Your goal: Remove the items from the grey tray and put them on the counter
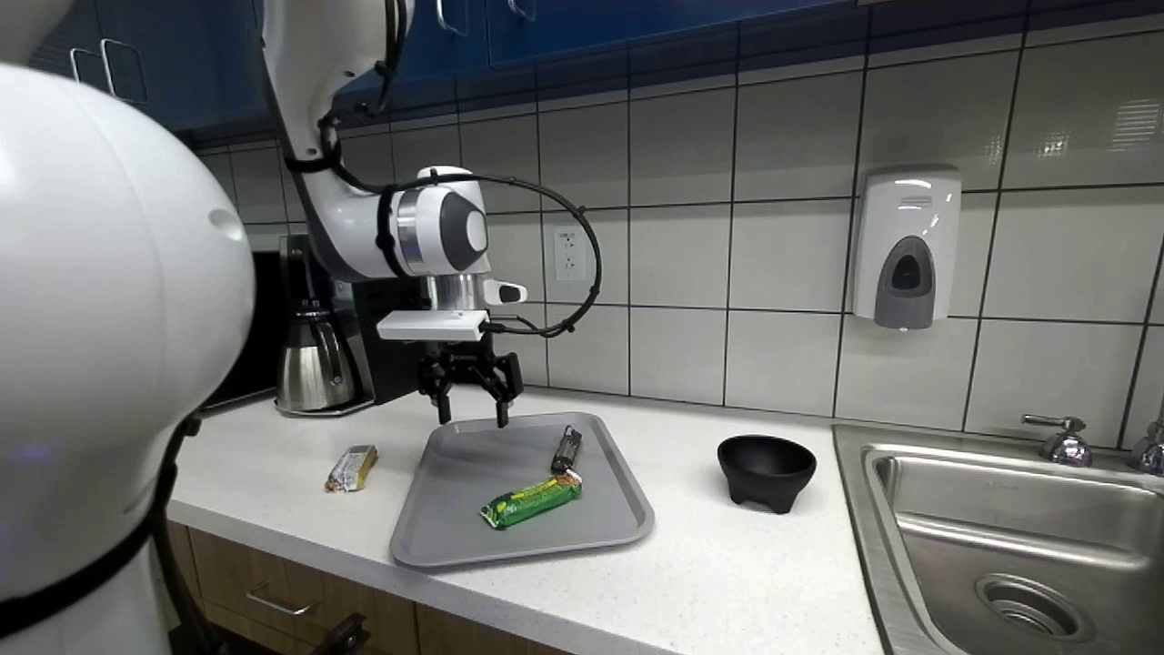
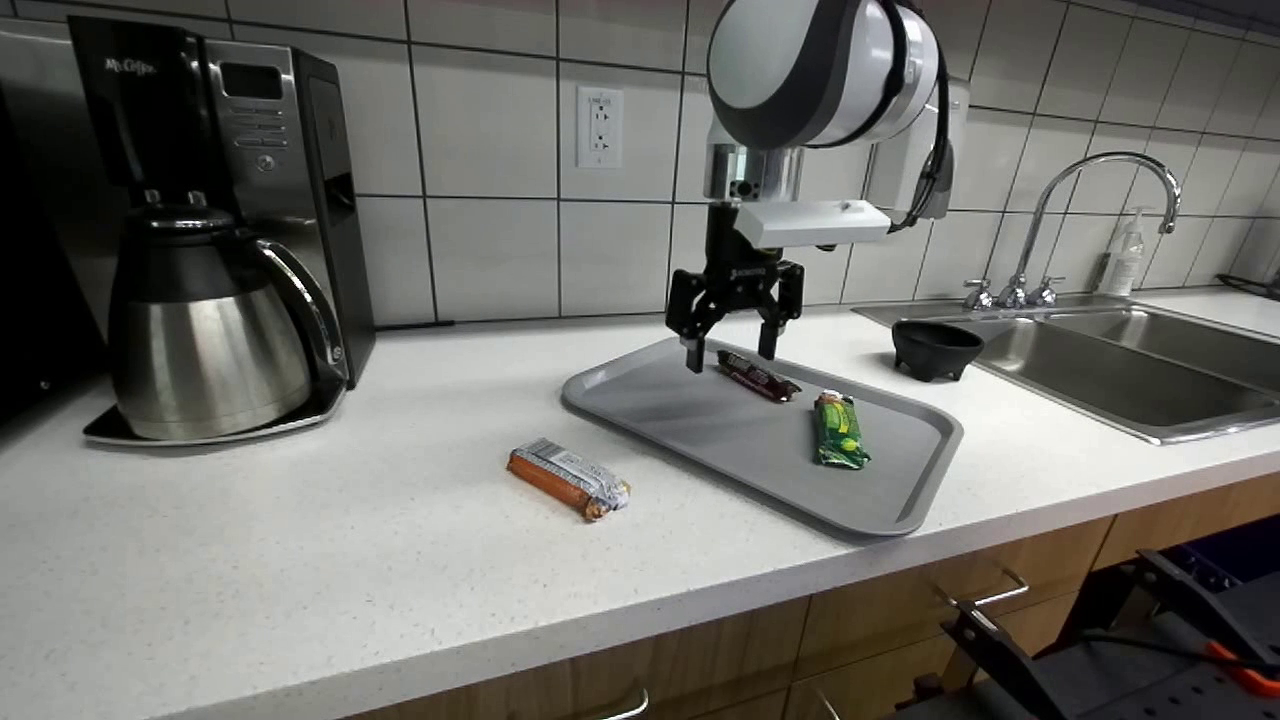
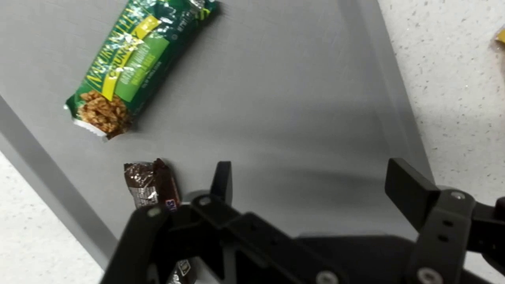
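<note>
The grey tray (image 1: pixel 455 514) (image 2: pixel 700 435) (image 3: pixel 300 90) lies on the white counter (image 1: pixel 727 564) (image 2: pixel 330 570). A green granola bar (image 1: pixel 532 499) (image 2: pixel 838 430) (image 3: pixel 122 67) and a dark brown wrapped bar (image 1: pixel 567 450) (image 2: pixel 757 376) (image 3: pixel 144 185) lie in the tray. An orange and silver wrapped bar (image 1: pixel 351 468) (image 2: pixel 568 478) lies on the counter beside the tray; its edge shows in the wrist view (image 3: pixel 501 36). My gripper (image 1: pixel 473 417) (image 2: pixel 731 355) (image 3: pixel 309 173) is open and empty above the tray, beside the brown bar. In the wrist view it partly hides the brown bar.
A black bowl (image 1: pixel 767 468) (image 2: pixel 936 348) stands between tray and sink (image 1: pixel 1028 518) (image 2: pixel 1130 355). A coffee maker with a steel carafe (image 1: pixel 314 364) (image 2: pixel 210 340) stands at the other end. The tiled wall (image 1: pixel 682 355) rises behind the counter.
</note>
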Robot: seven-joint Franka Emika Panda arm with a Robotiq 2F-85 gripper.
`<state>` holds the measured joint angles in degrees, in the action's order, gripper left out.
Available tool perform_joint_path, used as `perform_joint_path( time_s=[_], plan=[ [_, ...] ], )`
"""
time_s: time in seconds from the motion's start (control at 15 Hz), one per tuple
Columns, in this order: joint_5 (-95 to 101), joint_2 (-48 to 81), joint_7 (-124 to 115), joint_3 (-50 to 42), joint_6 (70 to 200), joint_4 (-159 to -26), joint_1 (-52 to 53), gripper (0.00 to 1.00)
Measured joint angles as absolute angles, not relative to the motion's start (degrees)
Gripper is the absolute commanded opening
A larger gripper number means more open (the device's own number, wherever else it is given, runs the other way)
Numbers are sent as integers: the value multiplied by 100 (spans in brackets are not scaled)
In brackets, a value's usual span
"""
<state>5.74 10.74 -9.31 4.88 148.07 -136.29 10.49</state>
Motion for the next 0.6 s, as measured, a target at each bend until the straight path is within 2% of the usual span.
perform_joint_path(
  time_s=[0.6],
  plan=[
    [776,1210,-660,78,14846,-13610,696,100]
  ],
)
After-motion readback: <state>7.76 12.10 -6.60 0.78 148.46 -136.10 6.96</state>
